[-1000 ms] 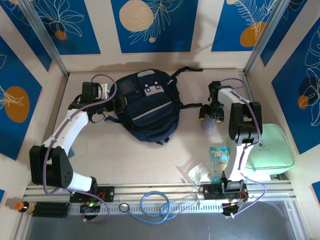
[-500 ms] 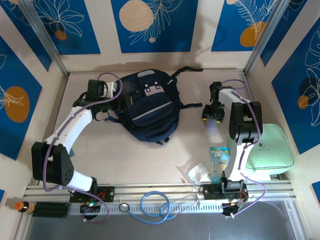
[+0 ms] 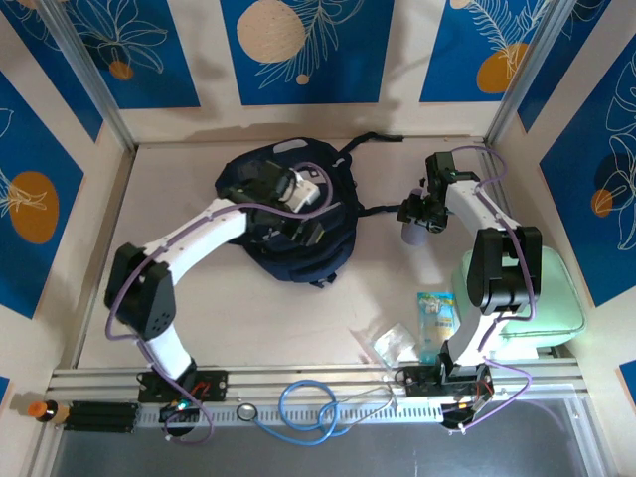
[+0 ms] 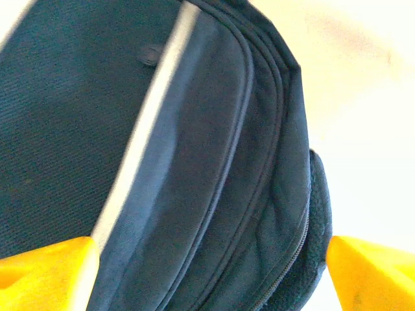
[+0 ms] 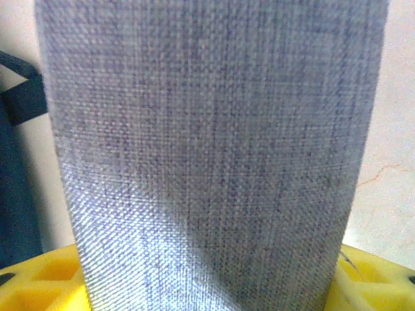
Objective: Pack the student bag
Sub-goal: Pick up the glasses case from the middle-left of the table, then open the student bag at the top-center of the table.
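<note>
1. One student bag (image 3: 333, 243), a dark navy backpack, lies at the middle of the tabletop's (image 3: 219, 318) far edge, its black straps trailing toward the far right corner. A pale stripe (image 4: 149, 129) crosses its front. What it holds cannot be told.
2. One mint green zip case (image 3: 537, 298) lies flat at the right edge, partly under the right arm. It carries a small mark, too small to read.
3. Left gripper (image 4: 207, 275) hangs over the backpack's front panel. Its yellow fingertips (image 4: 45, 272) stand wide apart with nothing between them. Whether they touch the fabric cannot be told.
4. Right gripper (image 3: 419, 213) hangs just right of the bag's straps, its jaws clamped on a grey woven-fabric case (image 5: 207, 149) that juts from between the yellow fingers.
5. One blue stethoscope (image 3: 308, 402) lies looped on the rail at the near edge.
6. One small printed packet (image 3: 434, 316), blue and yellow, lies near the near right corner, its print unreadable.
7. One clear plastic bag (image 3: 390, 341) lies just left of the packet, with something pale inside.
</note>
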Controlling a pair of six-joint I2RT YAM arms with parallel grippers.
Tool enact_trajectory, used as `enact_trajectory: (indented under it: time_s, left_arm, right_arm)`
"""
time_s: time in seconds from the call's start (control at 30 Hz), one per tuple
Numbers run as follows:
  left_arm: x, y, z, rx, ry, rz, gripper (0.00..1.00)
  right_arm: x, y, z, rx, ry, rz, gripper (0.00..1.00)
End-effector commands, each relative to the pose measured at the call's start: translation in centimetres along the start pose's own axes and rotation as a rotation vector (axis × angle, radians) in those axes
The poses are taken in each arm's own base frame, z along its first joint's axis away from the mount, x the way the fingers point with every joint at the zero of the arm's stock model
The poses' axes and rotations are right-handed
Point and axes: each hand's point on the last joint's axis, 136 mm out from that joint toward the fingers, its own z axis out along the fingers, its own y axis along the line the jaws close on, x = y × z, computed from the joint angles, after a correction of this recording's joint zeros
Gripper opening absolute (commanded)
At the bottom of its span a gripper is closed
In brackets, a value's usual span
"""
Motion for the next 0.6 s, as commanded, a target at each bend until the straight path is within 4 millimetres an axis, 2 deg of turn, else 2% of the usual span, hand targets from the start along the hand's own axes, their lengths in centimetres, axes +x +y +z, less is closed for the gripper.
enact_trajectory:
  time_s: [0.0, 0.13, 0.33, 0.47, 0.57]
  left_arm:
    - [2.1, 0.8, 1.5, -0.094, 0.149, 0.158, 0.87]
    - [2.3, 1.2, 3.5, -0.153, 0.227, 0.197, 0.76]
    - [2.2, 3.0, 5.6, -0.243, 0.291, 0.172, 0.64]
    - [2.2, 2.3, 7.1, -0.192, 0.300, 0.150, 0.62]
    - [2.3, 2.2, 7.5, -0.187, 0.304, 0.146, 0.64]
  right_arm:
    - [0.4, 1.5, -0.9, -0.072, -0.005, 0.003, 0.53]
    - [0.6, 2.0, -1.0, -0.079, -0.004, -0.009, 0.53]
    - [0.8, 2.3, -1.0, -0.089, 0.000, -0.009, 0.53]
    - [0.9, 2.5, -1.0, -0.096, 0.003, -0.009, 0.53]
    - [0.9, 2.6, -1.1, -0.101, 0.002, -0.009, 0.53]
